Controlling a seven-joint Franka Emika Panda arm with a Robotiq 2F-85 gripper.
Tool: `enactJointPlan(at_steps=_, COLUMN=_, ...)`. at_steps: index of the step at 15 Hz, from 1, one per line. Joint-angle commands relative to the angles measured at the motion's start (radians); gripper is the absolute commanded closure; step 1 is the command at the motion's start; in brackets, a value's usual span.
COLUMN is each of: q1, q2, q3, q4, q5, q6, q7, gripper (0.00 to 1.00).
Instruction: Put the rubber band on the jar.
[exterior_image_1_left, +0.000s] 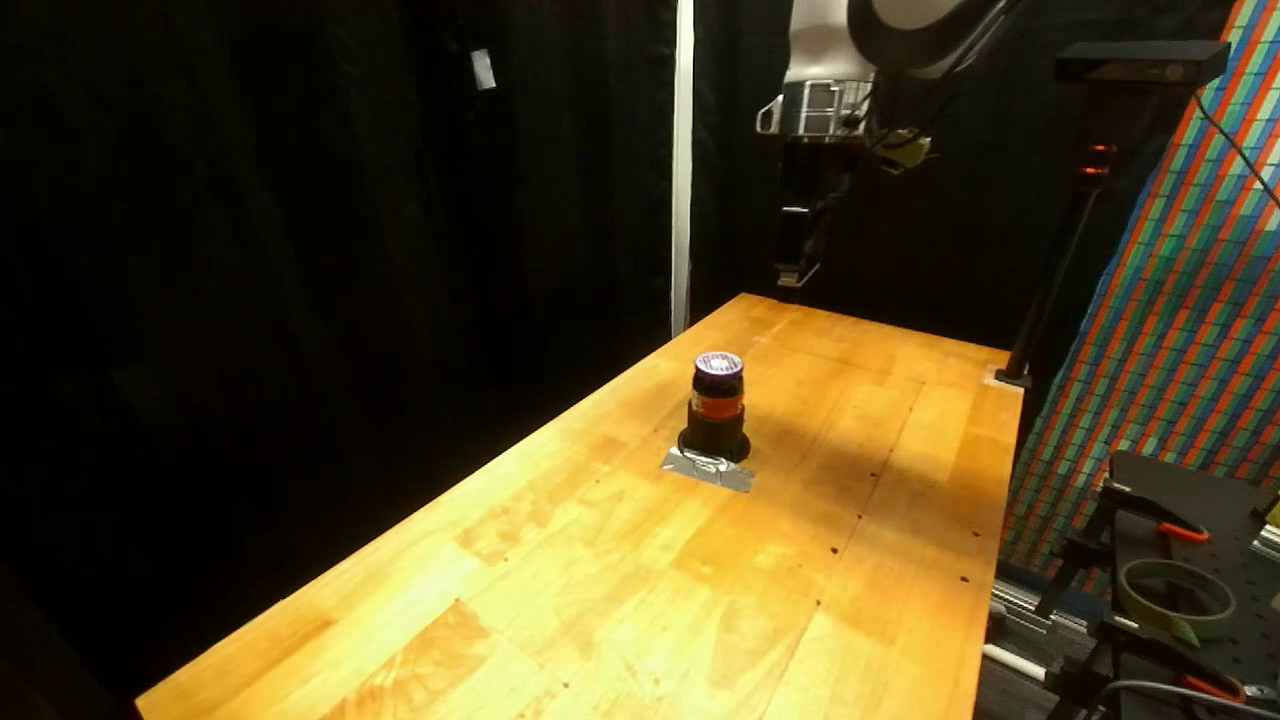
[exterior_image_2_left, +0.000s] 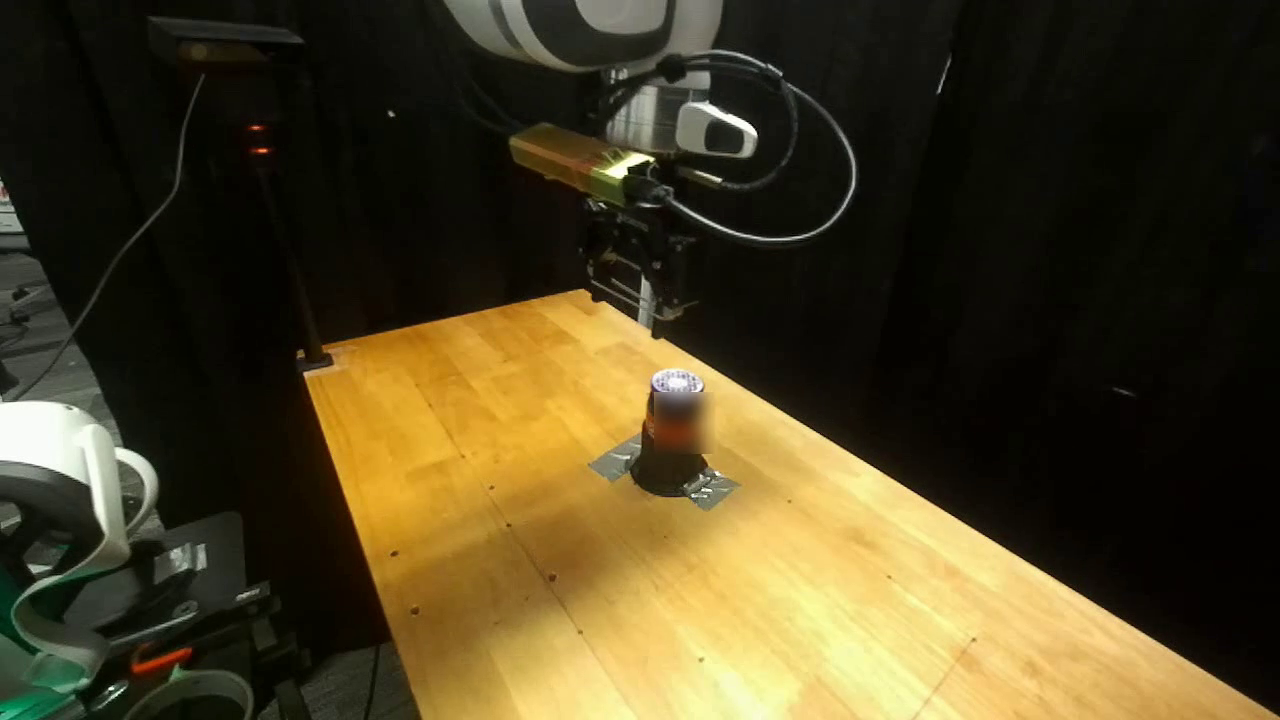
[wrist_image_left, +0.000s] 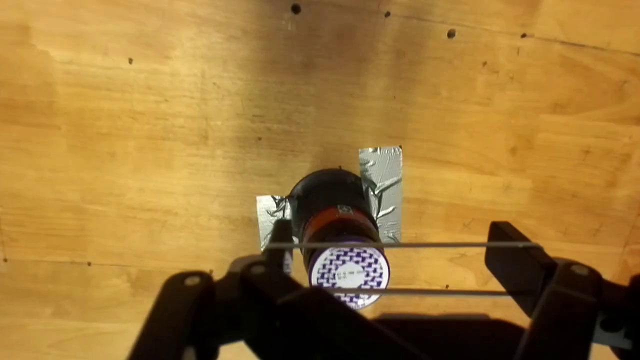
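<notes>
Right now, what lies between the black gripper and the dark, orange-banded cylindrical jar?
The wrist view shows a thin grey rubber band, stretched across the gripper, in front of the jar.

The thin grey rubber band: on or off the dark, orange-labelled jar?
Off: in the wrist view, the rubber band stretches across the open black gripper, which hangs higher than the jar in both exterior views.

Both exterior views look obliquely down along the bench, set back at opposite ends: a post stands at the far right corner in an exterior view, while in an exterior view a post stands at the far left. Much nearer, the wrist view faces steeply down at the jar, the end effector along the frame's lower edge. All three share the jar, the end effector and part of the bench.
</notes>
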Motion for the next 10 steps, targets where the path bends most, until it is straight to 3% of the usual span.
enactJointPlan(at_steps=1, q1=-0.008, q2=0.218, q3=0.019, q4=0.252, q5=-0.023, q6=-0.009, q7=0.024, gripper=0.00)
enactJointPlan(at_steps=10, q1=-0.009, q2=0.609, q3=0.013, q4=0.709, q5=-0.054, q6=-0.127, q7=0.012, gripper=0.00)
